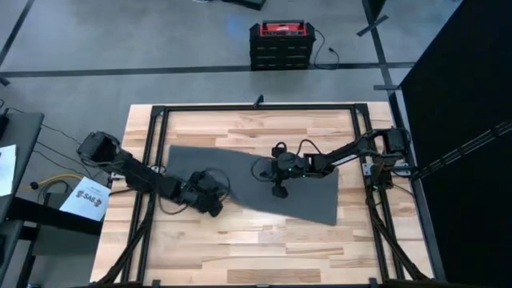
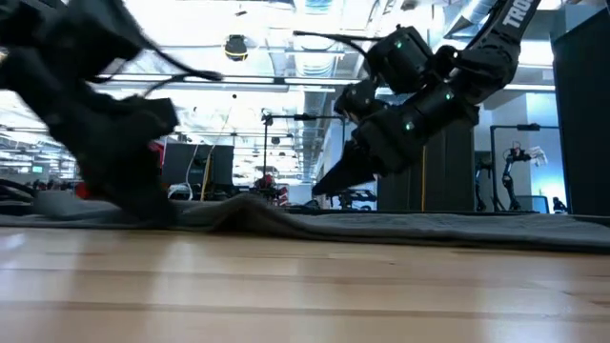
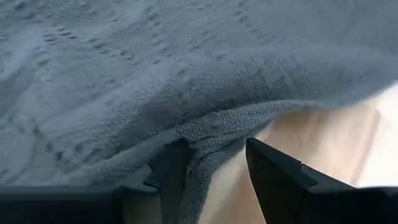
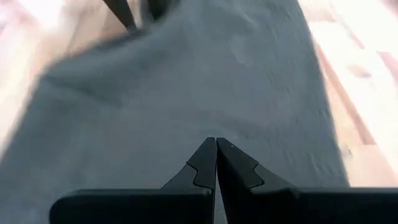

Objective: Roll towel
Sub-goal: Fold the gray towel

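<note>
The dark grey towel (image 1: 256,180) lies spread flat on the wooden table, slanting from far left to near right. My left gripper (image 1: 212,204) is low at the towel's near edge and open, with the hem (image 3: 211,127) reaching in between its fingers. A small hump of cloth (image 2: 250,205) rises beside it. My right gripper (image 1: 260,170) hangs over the towel's middle, slanting down, fingers shut (image 4: 216,146) with nothing between them. Its tip (image 2: 319,191) looks just clear of the cloth. My left gripper is open with the towel's near hem (image 3: 208,134) lying between its two fingers and against the inner side of one finger (image 3: 171,168). The fingers come in low, slanting from the table's left. The towel stays on the table, slightly bunched ahead of the fingers.
A black metal frame (image 1: 152,120) borders the table. Bare wood (image 1: 264,248) lies between the towel and the near edge. A red and black box (image 1: 280,44) stands on the floor beyond the far edge.
</note>
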Controlling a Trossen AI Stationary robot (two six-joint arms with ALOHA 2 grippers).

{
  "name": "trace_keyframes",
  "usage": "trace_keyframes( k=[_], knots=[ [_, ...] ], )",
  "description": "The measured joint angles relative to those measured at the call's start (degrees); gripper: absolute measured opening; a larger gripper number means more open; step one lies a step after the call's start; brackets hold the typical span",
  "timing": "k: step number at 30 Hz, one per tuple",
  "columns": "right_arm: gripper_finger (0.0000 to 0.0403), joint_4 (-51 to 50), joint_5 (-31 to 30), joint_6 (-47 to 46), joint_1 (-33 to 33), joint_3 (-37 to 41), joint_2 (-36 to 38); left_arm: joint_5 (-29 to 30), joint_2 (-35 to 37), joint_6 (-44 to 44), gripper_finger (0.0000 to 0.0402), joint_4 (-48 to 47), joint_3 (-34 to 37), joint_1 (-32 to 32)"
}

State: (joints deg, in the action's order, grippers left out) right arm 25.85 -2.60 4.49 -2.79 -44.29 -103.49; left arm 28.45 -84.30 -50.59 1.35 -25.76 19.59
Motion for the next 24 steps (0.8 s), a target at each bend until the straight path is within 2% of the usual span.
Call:
trace_keyframes(
  k=[4, 6, 8, 11, 17, 20, 24],
  knots=[
    [0.0, -1.47, -0.02, -0.09, 0.16, -0.07, 2.34, -8.6, 0.68, 6.92, 0.0153, 2.11, -1.81, -4.28],
    [0.0, -3.37, -0.04, -0.46, 0.35, -0.06, 3.05, -12.54, 2.56, 7.99, 0.0153, 1.28, -3.7, -3.93],
    [0.0, -4.76, -0.04, -1.65, 0.5, -0.04, 3.16, -13.7, 5.21, 7.47, 0.0153, -1.43, -5.51, -2.46],
    [0.0, -5.92, -0.04, -2.95, 1.19, 0.69, 3.0, -12.83, 9.15, 3.84, 0.0153, -10.82, -6.98, 0.59],
    [0.0, -7.74, -0.02, -3.64, 2.36, 0.85, 2.94, -5.19, 12.27, -11.77, 0.0153, -32.92, -5.84, 4.86],
    [0.0, -7.21, -0.04, -3.63, 2.18, 0.85, 2.94, -2.11, 12.32, -16.03, 0.0153, -35.11, -3.27, 4.33],
    [0.0, -7.39, -0.04, -4.41, 1.41, 0.83, 2.94, -2.08, 11.92, -16.58, 0.0153, -29.29, -0.09, 4.06]
  ],
)
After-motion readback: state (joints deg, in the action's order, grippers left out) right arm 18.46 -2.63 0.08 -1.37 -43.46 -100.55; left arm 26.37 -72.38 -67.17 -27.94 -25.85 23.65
